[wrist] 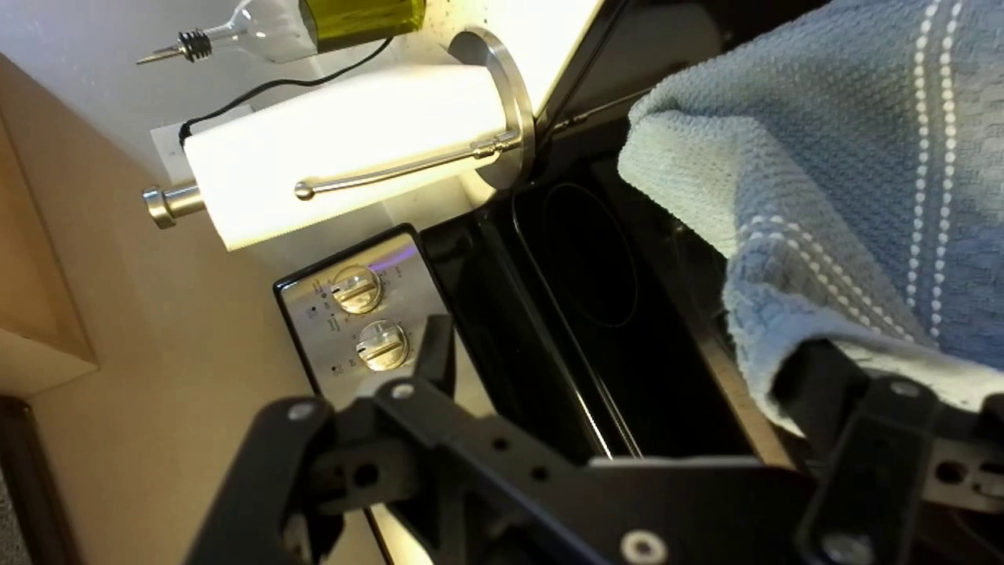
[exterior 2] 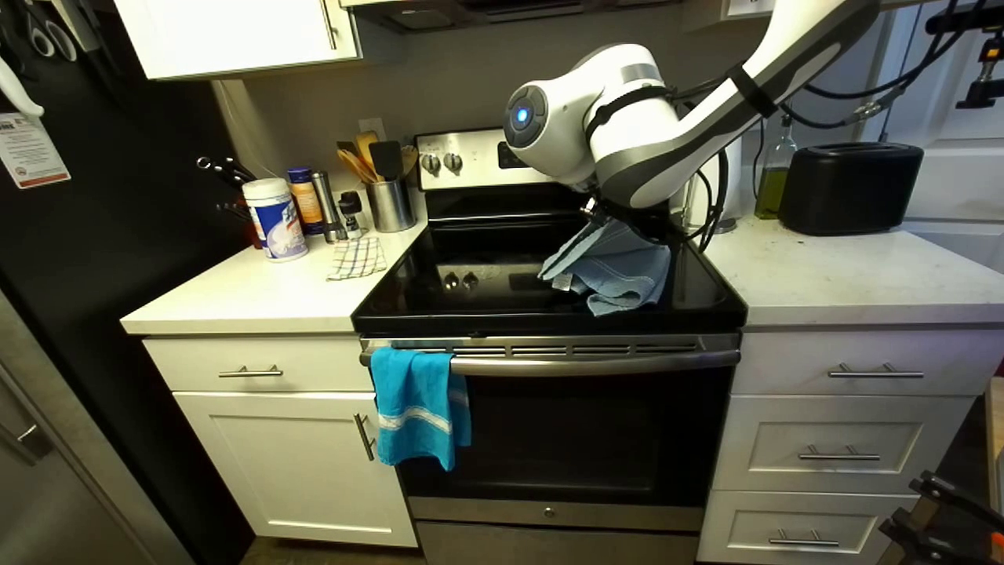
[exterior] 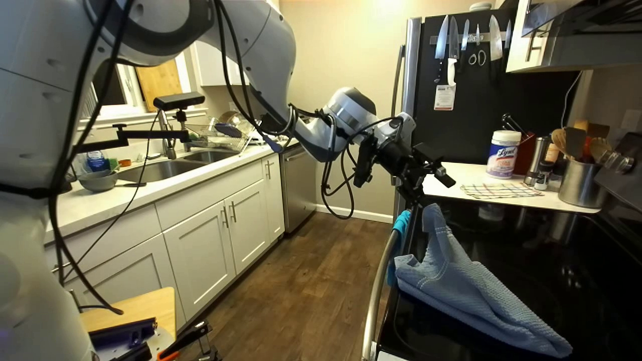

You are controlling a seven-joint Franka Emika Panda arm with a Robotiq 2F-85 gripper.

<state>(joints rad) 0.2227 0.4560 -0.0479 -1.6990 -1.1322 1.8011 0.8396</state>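
A grey-blue textured cloth with white stitched lines lies heaped on the black glass stovetop (exterior 2: pixel 408 294); the cloth (exterior: pixel 466 296) rises to a peak in an exterior view. My gripper (exterior: pixel 429 188) is just above that peak, its jaws spread wide. In the wrist view the gripper (wrist: pixel 627 365) has nothing between its fingertips. Its right finger (wrist: pixel 820 388) overlaps the lower edge of the cloth (wrist: pixel 855 180); whether they touch I cannot tell. The left finger (wrist: pixel 435 357) stands apart, in front of the stove's control panel. The arm mostly hides the gripper in an exterior view (exterior 2: pixel 596 208).
Beside the stove stand a paper towel roll (wrist: pixel 353 149) on its holder, an oil bottle (wrist: pixel 361 23) and a black toaster (exterior 2: pixel 851 188). Opposite are a wipes canister (exterior: pixel 503 155) and a utensil pot (exterior: pixel 582 183). A bright blue towel (exterior 2: pixel 416 400) hangs on the oven handle (exterior 2: pixel 596 365).
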